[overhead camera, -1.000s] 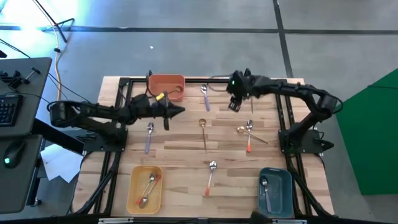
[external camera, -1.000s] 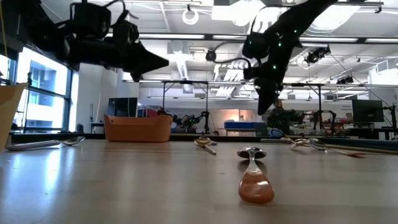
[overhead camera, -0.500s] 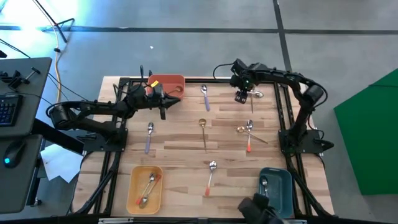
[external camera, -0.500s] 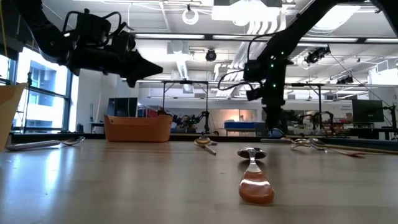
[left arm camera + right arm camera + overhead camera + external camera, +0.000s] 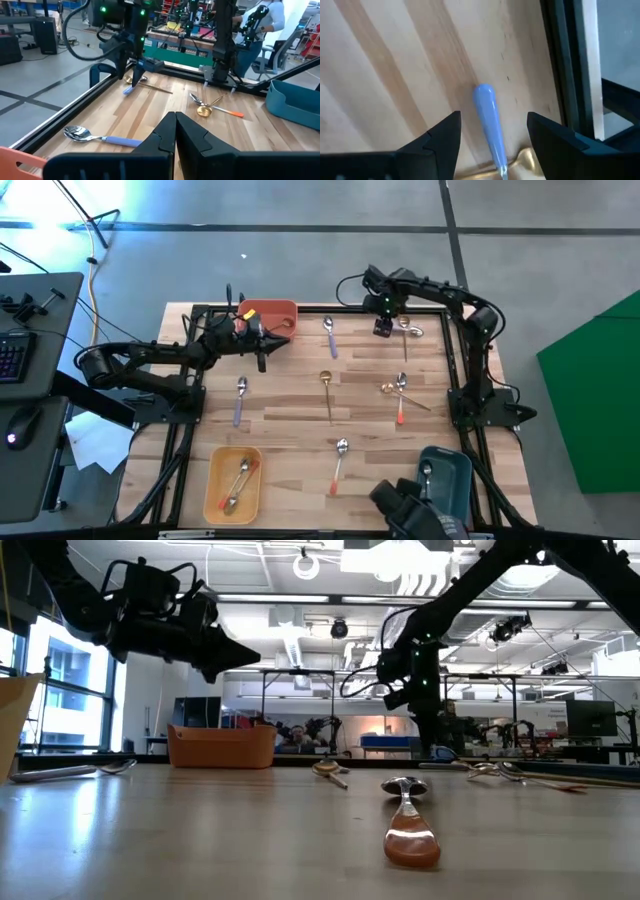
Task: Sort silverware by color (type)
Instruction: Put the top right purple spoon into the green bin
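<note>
The silverware lies scattered on the wooden table (image 5: 290, 430). My right gripper (image 5: 383, 329) hovers low at the back right, open, with the tip of a purple-handled spoon (image 5: 487, 112) between its fingers (image 5: 442, 137) and untouched. A gold spoon (image 5: 527, 159) lies against that handle. My left gripper (image 5: 266, 346) is shut and empty, raised beside the red bin (image 5: 268, 314). Loose spoons include purple-handled ones (image 5: 328, 335) (image 5: 240, 398), a gold one (image 5: 326, 390), an orange-handled one (image 5: 338, 462) and a crossed pair (image 5: 398, 394).
A yellow bin (image 5: 214, 495) at the front left holds orange-handled spoons. The teal bin (image 5: 458, 485) at the front right holds a purple-handled one. Black frame rails (image 5: 458, 370) run along the table's sides. A dark object (image 5: 410, 510) pokes in at the front edge.
My right gripper has swung toward the back right corner and dropped over the purple handle, opening wider. The left arm pulled back toward the red bin. The dark object came in at the front.
</note>
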